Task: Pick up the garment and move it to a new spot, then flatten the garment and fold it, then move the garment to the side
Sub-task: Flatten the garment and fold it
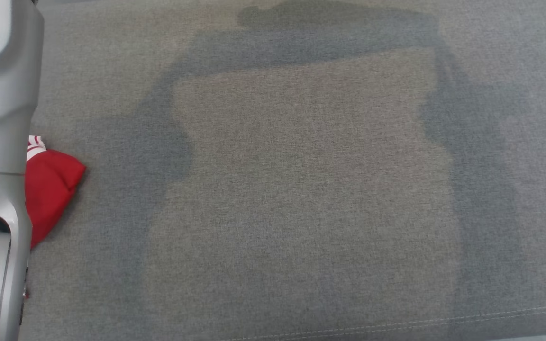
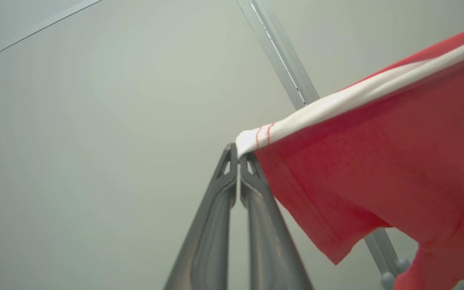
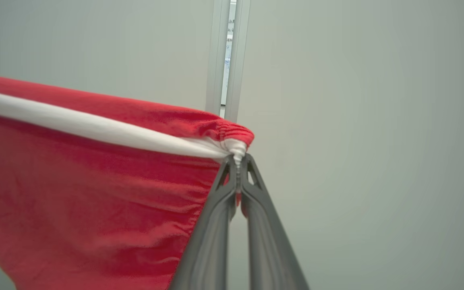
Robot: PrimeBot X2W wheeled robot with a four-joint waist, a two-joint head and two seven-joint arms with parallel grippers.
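Aloft, left pincer [image 2: 238,156] and right pincer [image 3: 239,162] clamp garment [image 2: 377,161].

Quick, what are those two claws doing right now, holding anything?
Left gripper: shut on the garment, at its white-trimmed edge.
Right gripper: shut on the garment, at a bunched edge.

Looking down, we see a grey woven fabric surface [image 1: 301,189], unevenly lit, with a double line of pale stitching [image 1: 443,323] running along its near edge. Broad soft shadows [image 1: 159,151] lie across it, darker at the sides and top. Elsewhere we see smooth, pale grey-green panels [image 2: 95,141]; we cannot tell whether they are wall or ceiling. A light metal strip [image 2: 280,56] joins two of them, with small round knobs [image 2: 395,270] near its lower end. From the right wrist, twin pale rails [image 3: 228,56] frame a narrow bright gap.
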